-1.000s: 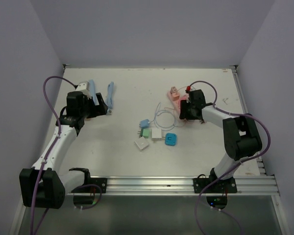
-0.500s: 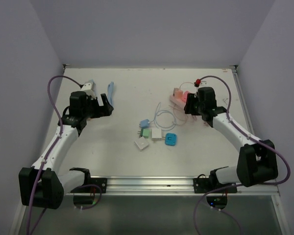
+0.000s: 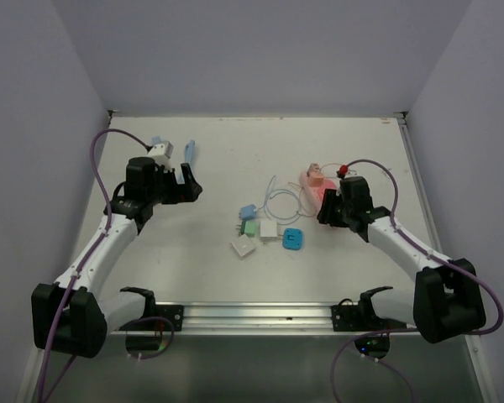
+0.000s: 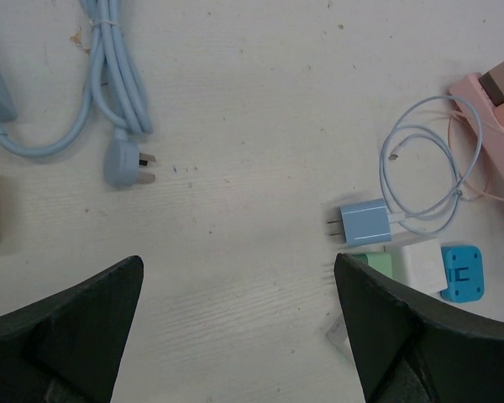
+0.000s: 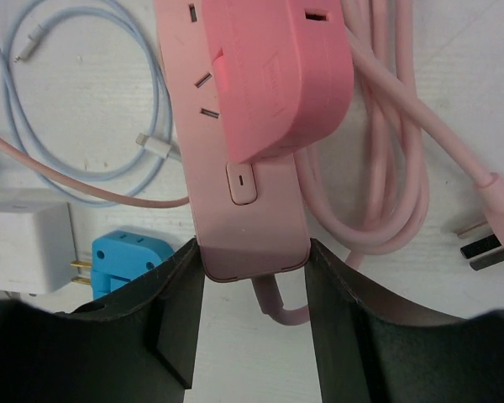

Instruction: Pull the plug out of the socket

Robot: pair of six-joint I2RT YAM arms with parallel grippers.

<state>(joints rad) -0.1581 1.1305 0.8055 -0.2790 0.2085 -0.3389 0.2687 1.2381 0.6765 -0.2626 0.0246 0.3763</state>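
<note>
A chunky, deeper-pink plug point(image 5: 281, 75) is seen seated on top of a pale pink power strip point(image 5: 250, 222), which is held up off the desk point(image 3: 218, 159) at its near end, right of centre. One button is shown on the strip just below the plug, and slots are visible along its left edge. The strip's near end is clamped between the fingers of the right claw point(image 5: 252, 252), one finger pressed to each long side. One pink cord point(image 5: 491, 193) is looped beside it, ending in a pronged head. The left claw point(image 4: 238, 262) is spread wide apart over bare desk, nothing between its fingers. One strip and more than one seated plug are counted. Five small charger blocks point(image 3: 269, 228) are clustered mid-desk: two white, one green, two blue. One pale blue lead point(image 4: 120, 161) is laid at the far left.
</note>
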